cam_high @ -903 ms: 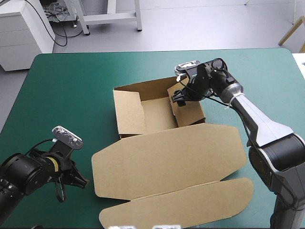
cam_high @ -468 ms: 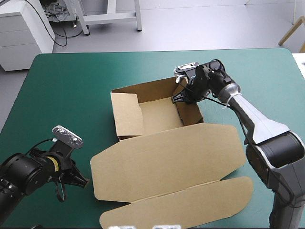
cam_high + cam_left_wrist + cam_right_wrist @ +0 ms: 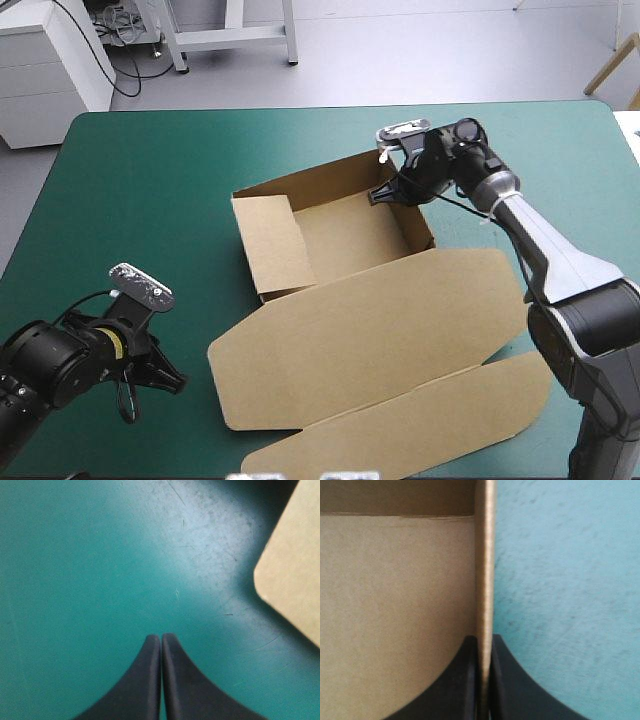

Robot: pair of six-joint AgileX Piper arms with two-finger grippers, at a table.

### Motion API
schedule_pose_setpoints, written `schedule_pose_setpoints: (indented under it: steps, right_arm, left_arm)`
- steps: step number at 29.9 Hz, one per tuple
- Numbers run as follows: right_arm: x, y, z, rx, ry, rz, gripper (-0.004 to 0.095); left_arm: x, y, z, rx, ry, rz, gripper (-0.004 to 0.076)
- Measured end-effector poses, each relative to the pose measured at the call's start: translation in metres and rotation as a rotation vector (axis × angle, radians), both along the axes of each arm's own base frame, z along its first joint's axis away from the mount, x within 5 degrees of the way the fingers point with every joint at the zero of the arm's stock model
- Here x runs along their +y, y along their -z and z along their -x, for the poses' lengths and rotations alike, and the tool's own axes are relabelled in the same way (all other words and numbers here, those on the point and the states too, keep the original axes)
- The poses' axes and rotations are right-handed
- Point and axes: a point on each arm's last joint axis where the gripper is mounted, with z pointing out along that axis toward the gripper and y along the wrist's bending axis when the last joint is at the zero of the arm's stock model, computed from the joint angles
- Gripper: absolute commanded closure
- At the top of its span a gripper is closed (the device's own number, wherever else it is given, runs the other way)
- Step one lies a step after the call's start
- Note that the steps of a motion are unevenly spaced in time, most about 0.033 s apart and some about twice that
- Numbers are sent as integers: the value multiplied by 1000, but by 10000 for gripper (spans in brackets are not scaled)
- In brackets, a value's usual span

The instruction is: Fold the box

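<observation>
The brown box (image 3: 345,235) stands as an open tray at mid-table, its walls raised. Its wide lid (image 3: 370,335) lies flat toward the near edge, with a long flap (image 3: 420,425) beyond it. My right gripper (image 3: 388,193) is at the tray's far right corner, shut on the right wall. In the right wrist view that wall's edge (image 3: 485,580) runs up between the two fingers (image 3: 470,680), the tray's inside on one side and teal-green cover on the other. My left gripper (image 3: 170,380) hangs above the table near the front left, shut and empty (image 3: 161,645); a rounded lid corner (image 3: 295,575) lies ahead of it.
The teal-green table (image 3: 150,180) shows bare cover to the left and behind the box. The left side flap (image 3: 272,245) of the tray leans inward. The lid's left corner lies a short way from my left gripper.
My right gripper has shut on the tray's right wall and drawn it outward to the right. The whole box has turned and slid a little; the lid swung rightward. The left arm stayed still.
</observation>
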Motion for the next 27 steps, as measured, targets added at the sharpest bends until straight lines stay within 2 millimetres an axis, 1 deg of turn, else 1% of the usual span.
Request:
schedule_pose_setpoints:
  steps: [2, 5, 8, 9, 10, 15, 18, 23, 27]
  right_arm:
    - [-19, -12, -1, -37, 33, 10, 927]
    - [-55, -32, -2, -96, 105, 38, 927]
    - [-95, -48, 0, -137, 190, 60, 928]
    - [-112, -51, 0, -144, 229, 65, 928]
    - [-124, -54, 1, -151, 254, 69, 928]
    - [-193, -57, 5, -153, 412, 89, 927]
    - [-227, -57, 10, -149, 492, 99, 927]
    - [-273, -57, 23, -143, 612, 93, 927]
    - [-294, -57, 30, -142, 667, 74, 919]
  left_arm:
    - [0, 0, 0, 0, 0, 0, 734]
    - [0, 0, 0, -2, -2, 2, 734]
    - [0, 0, 0, -6, -2, -2, 734]
    - [1, 0, -1, -7, -2, -5, 734]
    - [1, 0, -1, -9, -2, -8, 734]
    - [1, -1, -1, -14, -3, -17, 734]
    - [2, -1, -1, -16, -3, -20, 734]
    - [2, -1, -1, -16, -3, -20, 734]
    - [2, -1, -1, -16, -3, -20, 734]
